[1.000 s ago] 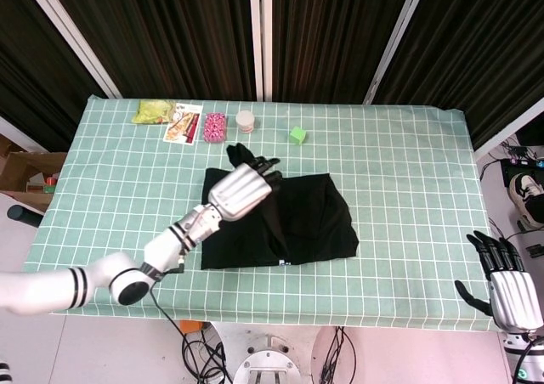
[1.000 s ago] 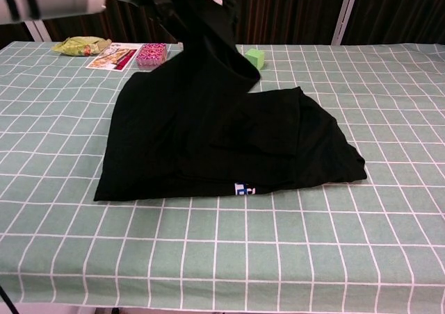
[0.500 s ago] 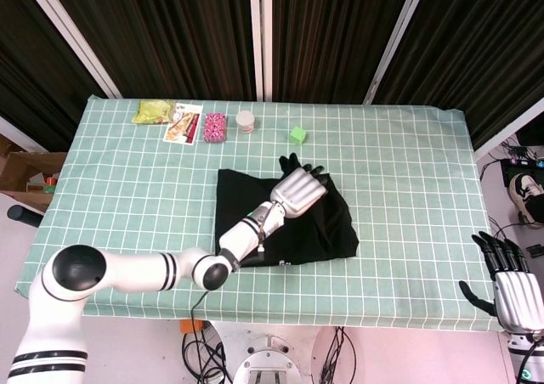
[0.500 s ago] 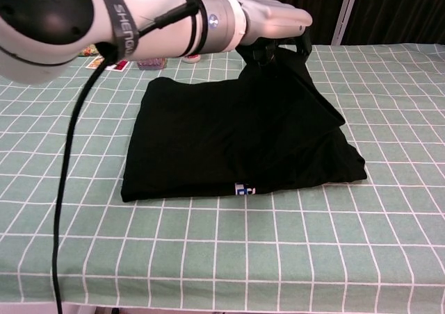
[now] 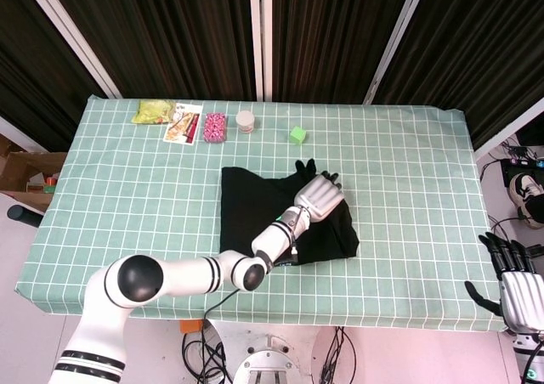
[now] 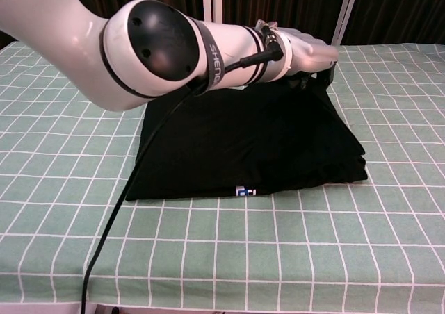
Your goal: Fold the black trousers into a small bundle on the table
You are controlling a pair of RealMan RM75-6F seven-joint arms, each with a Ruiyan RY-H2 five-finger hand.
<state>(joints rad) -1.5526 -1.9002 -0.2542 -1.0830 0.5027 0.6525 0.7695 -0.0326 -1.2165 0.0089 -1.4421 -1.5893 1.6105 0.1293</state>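
Black trousers (image 5: 285,214) lie half-folded beneath the left hand (image 5: 319,194), which grips their far edge; lowering the flap squarely before letting go looks wisest.

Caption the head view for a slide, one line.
Left hand carries a fold of the black trousers across the green table; right hand idle off-table.

The left hand (image 6: 309,53) holds the black trousers (image 6: 250,144) over the table (image 6: 208,258).

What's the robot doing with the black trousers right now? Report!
Left robot hand on the black trousers, grip unclear. Right robot hand open, off the table. Trousers folded over. Nothing in the way.
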